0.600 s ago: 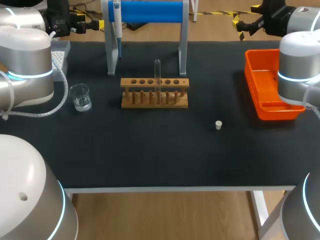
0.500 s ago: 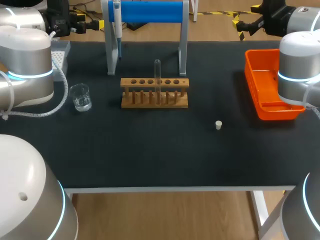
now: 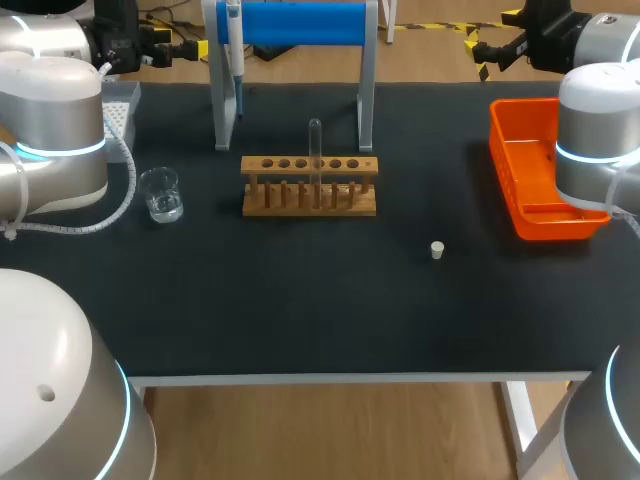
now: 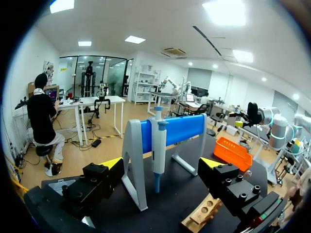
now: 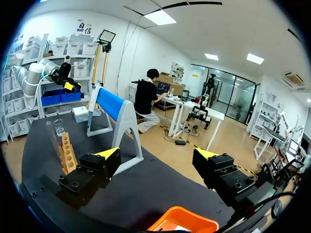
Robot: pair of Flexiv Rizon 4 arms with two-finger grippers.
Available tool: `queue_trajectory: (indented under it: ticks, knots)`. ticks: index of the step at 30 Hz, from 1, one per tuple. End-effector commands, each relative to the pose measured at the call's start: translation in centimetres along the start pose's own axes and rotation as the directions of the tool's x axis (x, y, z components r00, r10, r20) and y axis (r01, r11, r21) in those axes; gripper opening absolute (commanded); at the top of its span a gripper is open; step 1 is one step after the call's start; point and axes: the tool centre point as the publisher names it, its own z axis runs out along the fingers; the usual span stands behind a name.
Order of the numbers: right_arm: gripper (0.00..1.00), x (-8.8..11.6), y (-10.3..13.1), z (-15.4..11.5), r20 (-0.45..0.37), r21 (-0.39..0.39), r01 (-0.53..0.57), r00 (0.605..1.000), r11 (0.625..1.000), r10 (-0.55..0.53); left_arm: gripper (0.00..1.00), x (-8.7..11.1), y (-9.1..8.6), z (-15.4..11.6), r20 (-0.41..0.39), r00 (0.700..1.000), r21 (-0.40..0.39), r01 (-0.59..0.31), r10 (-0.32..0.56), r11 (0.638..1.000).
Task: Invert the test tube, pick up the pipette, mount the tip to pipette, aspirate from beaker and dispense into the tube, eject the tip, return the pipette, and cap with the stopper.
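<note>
A clear test tube [image 3: 315,150] stands in the wooden rack [image 3: 310,186] at mid-table, rounded end up. The pipette [image 3: 234,50] hangs on the blue stand [image 3: 290,25] at the back. A glass beaker [image 3: 160,194] with some liquid sits left of the rack. The small white stopper [image 3: 437,249] lies to the rack's front right. My left gripper [image 3: 185,48] is open at the back left, and the pipette [image 4: 158,155] hangs ahead of its fingers. My right gripper [image 3: 482,52] is open at the back right, holding nothing, with the tube [image 5: 50,131] far to the left.
An orange tray [image 3: 540,170] sits at the right edge, under my right arm. A tip box [image 3: 120,105] stands at the back left behind my left arm. The stand's grey legs [image 3: 366,100] rise behind the rack.
</note>
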Motion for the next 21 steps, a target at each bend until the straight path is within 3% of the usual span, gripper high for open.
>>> queue_trajectory:
  ticks: [1, 5, 11, 21]
  knots:
    - [1.0, 2.0, 0.3, -0.9, -0.041, -0.03, 0.046, 0.998, 0.998, -0.047, 1.0, 0.0, 0.1, 0.0, -0.001, 1.0, 0.003, 0.0, 0.0, 1.0]
    - [1.0, 6.6, 0.3, -2.8, -0.163, -0.074, 0.104, 0.98, 0.992, -0.115, 1.0, 0.0, 0.1, 0.0, -0.001, 1.0, 0.003, 0.0, 0.0, 1.0]
    - [1.0, 13.1, -1.1, -5.2, -0.335, -0.168, 0.172, 0.916, 0.971, -0.221, 1.0, 0.0, 0.1, 0.0, -0.001, 1.0, 0.003, 0.0, 0.0, 1.0]
    - [1.0, 20.5, -3.7, -5.4, -0.483, -0.247, 0.174, 0.831, 0.953, -0.277, 1.0, 0.0, 0.1, 0.0, -0.001, 1.0, 0.003, 0.0, 0.0, 1.0]
